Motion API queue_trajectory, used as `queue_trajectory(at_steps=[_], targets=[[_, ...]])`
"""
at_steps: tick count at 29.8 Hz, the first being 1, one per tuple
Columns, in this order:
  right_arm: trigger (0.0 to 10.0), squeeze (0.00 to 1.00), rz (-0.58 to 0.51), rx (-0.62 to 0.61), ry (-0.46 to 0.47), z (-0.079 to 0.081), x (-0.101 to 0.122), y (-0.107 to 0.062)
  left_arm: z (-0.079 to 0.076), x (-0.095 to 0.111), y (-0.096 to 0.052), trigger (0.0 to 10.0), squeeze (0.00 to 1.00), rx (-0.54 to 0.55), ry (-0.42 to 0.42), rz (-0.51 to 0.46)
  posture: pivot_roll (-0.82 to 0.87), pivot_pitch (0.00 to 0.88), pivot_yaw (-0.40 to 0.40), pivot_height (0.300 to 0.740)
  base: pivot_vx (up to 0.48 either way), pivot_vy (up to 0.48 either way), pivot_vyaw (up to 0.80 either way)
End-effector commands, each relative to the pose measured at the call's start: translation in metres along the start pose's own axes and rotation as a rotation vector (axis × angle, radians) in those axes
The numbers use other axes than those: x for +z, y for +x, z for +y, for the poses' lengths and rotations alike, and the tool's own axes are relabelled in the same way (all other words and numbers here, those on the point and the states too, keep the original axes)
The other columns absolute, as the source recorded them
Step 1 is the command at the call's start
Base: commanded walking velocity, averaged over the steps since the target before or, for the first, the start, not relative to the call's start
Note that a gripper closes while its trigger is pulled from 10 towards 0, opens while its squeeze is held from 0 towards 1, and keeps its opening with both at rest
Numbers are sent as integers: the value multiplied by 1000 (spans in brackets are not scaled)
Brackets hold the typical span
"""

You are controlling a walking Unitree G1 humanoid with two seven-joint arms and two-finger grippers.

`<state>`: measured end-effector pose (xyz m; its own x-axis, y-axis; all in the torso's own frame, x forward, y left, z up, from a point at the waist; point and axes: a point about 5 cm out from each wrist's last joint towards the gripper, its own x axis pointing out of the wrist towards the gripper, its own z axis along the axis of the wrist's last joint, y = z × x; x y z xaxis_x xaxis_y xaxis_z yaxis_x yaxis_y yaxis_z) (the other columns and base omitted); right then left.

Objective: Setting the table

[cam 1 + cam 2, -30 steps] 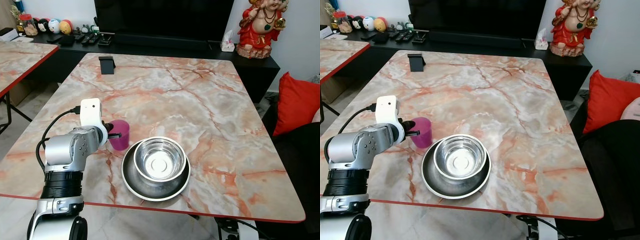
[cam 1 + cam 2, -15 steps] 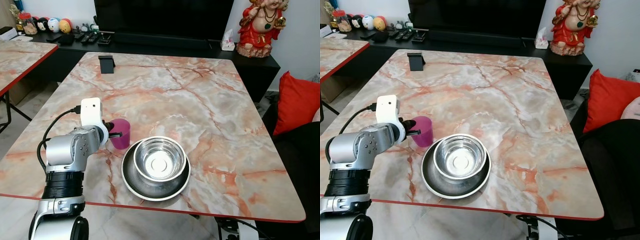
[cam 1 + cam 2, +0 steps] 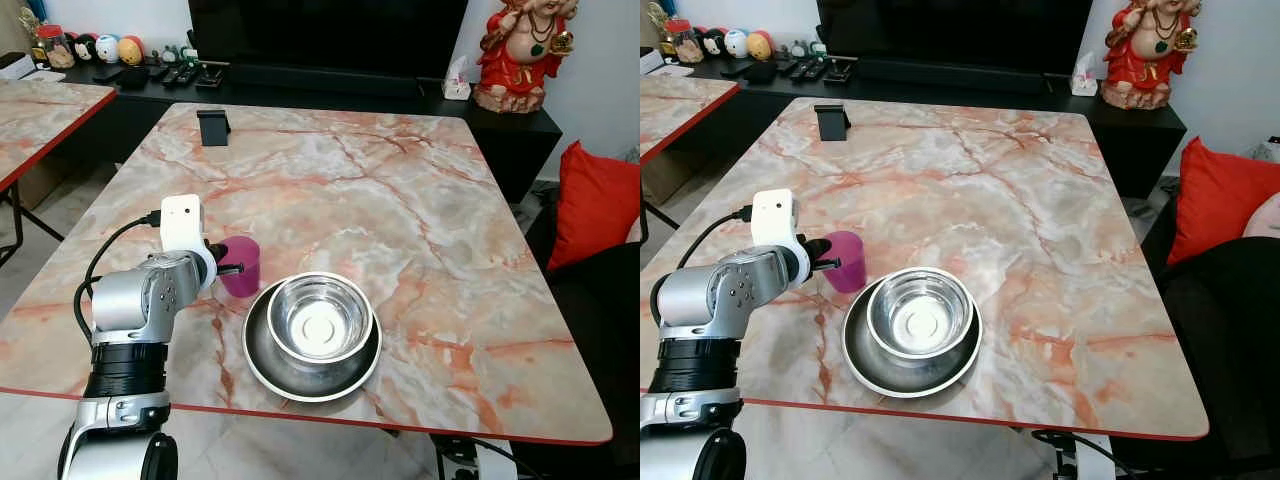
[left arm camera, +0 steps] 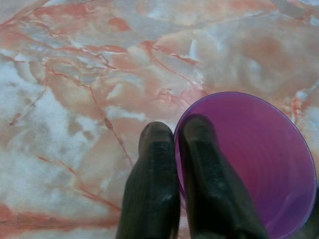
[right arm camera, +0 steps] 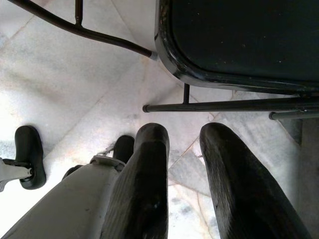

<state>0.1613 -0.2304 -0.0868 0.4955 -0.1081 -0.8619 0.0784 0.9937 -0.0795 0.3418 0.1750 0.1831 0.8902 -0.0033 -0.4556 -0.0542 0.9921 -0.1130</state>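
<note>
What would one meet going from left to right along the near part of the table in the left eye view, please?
Left gripper pinching the rim of the purple cup → steel bowl, which sits in the steel plate → bare marble table.

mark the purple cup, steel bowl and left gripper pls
purple cup point(image 3: 241, 269): left eye view, outer side wall.
steel bowl point(image 3: 320, 318): left eye view, inner bottom.
left gripper point(image 4: 176, 149): left wrist view, between the fingertips, on the cup rim they pinch.
</note>
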Motion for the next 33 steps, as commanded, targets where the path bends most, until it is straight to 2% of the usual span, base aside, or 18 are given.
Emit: queue_trajectory(at_steps=[1, 16, 18, 25, 28, 33], targets=[[10000, 0, 3, -7, -4, -2, 1, 0, -3, 7, -2, 10000, 843, -2, 4, -29, 85, 0, -43, 740, 0, 0, 0], [10000, 0, 3, -7, -7, -3, 1, 0, -5, 8, -2, 10000, 851, -15, -1, -45, 87, 0, -44, 740, 0, 0, 0], [10000, 0, 2, -7, -7, -3, 1, 0, -5, 8, -2, 10000, 1000, -16, -1, -44, 87, 0, -44, 740, 0, 0, 0], [10000, 0, 2, -8, -7, -3, 1, 0, -10, 11, -2, 10000, 961, -46, -30, -77, 86, 0, -45, 740, 0, 0, 0], [10000, 0, 2, -8, -8, -3, 1, 0, -12, 13, -3, 10000, 1000, -59, -28, -93, 85, 0, -45, 740, 0, 0, 0], [10000, 0, 1, -9, -7, -3, 1, 0, -15, 15, -4, 10000, 1000, -70, -26, -110, 85, 0, -45, 740, 0, 0, 0]])
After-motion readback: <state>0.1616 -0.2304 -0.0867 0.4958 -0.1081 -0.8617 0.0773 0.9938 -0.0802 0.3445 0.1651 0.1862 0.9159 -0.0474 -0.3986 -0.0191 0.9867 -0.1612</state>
